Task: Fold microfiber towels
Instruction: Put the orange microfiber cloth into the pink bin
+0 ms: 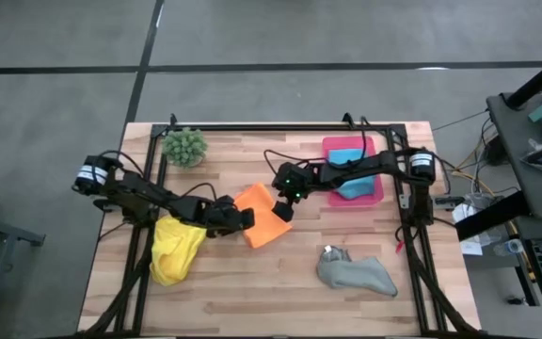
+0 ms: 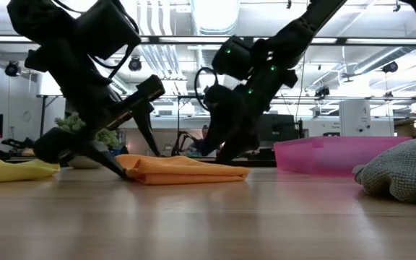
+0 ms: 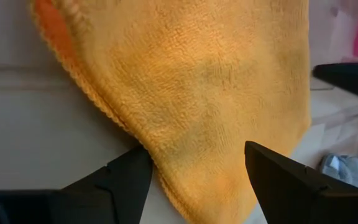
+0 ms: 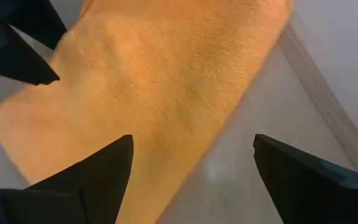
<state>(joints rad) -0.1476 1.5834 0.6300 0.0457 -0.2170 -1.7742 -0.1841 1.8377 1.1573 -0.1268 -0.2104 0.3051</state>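
Orange microfiber towel (image 1: 263,218) lies folded on the wooden surface (image 1: 280,282) between both claws. Left claw (image 1: 243,218) and right claw (image 1: 283,209) gape wide, empty, at its edges. Yellow towel (image 1: 175,249) and grey towel (image 1: 356,273) remain crumpled, unfolded.

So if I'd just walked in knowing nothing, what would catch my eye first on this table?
Probably the orange towel, folded flat at the middle of the table, with the left gripper and the right gripper open at its opposite edges. After that, the yellow towel crumpled near the left edge, the grey towel bunched toward the front right, and a blue towel in the pink tray at the back.
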